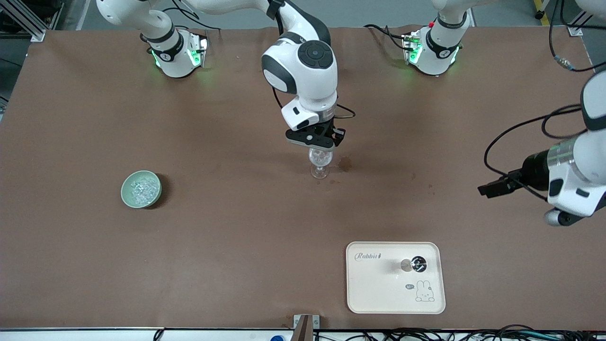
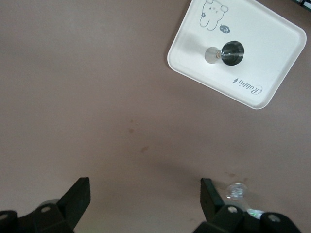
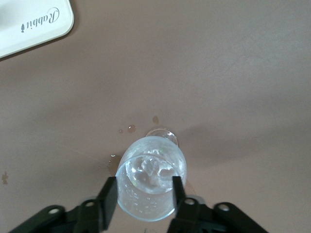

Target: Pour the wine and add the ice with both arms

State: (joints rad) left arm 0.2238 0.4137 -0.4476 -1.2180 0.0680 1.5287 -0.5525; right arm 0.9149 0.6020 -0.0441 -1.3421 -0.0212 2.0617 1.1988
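A clear stemmed glass (image 1: pixel 320 161) is at the middle of the table with ice chunks (image 3: pixel 150 172) in its bowl. My right gripper (image 1: pixel 316 142) is right above it. Its fingers (image 3: pixel 108 196) sit at both sides of the bowl's rim, opening to let go of the glass (image 3: pixel 151 179). I cannot tell whether the foot rests on the table or hangs just above it. More ice (image 1: pixel 141 190) lies in a pale green bowl (image 1: pixel 125 194) toward the right arm's end. My left gripper (image 1: pixel 490 188) hangs open and empty over bare table at the left arm's end; it is wide open in the left wrist view (image 2: pixel 146 199), and the left arm is moving.
A cream tray (image 1: pixel 378 293) lies near the front camera with a small black-and-silver object (image 1: pixel 416 264) on it. The tray also shows in the left wrist view (image 2: pixel 272 53) and the right wrist view (image 3: pixel 29 24). Wet spots (image 1: pixel 344 164) mark the brown table beside the glass.
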